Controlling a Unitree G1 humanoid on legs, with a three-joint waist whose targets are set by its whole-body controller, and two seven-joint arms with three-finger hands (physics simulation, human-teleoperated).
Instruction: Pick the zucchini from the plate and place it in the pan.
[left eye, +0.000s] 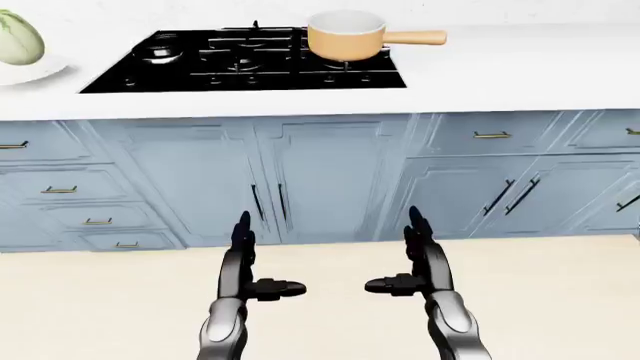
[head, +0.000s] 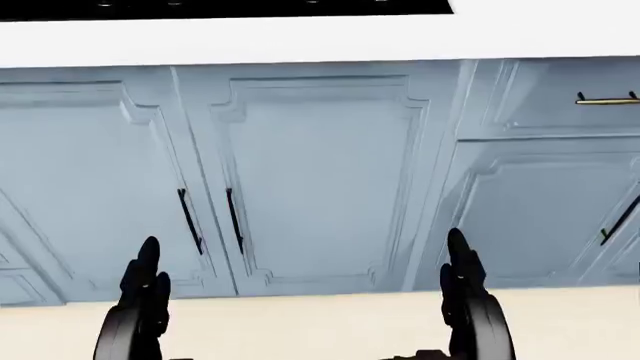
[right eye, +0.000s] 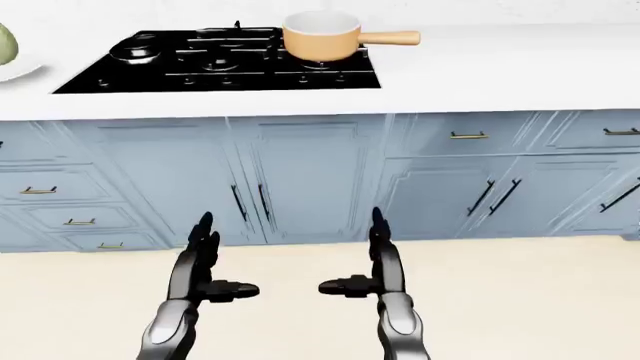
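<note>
Both hands, left hand (left eye: 250, 262) and right hand (left eye: 415, 259), hang open and empty below the desk (left eye: 500, 75); zucchini (left eye: 18, 39) on plate (left eye: 30, 73), pan (left eye: 345, 35) on stove (left eye: 240, 64).

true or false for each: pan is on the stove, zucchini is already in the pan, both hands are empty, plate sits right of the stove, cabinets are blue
1. The pan sits on the stove. True.
2. The zucchini is already in the pan. False: it lies on the plate, at the left edge of the left-eye view.
3. The left hand and the right hand are both empty. True: their fingers are open, low above the floor.
4. The plate sits right of the stove. False: it is left of the stove on the counter.
5. The cabinets are blue. True.
</note>
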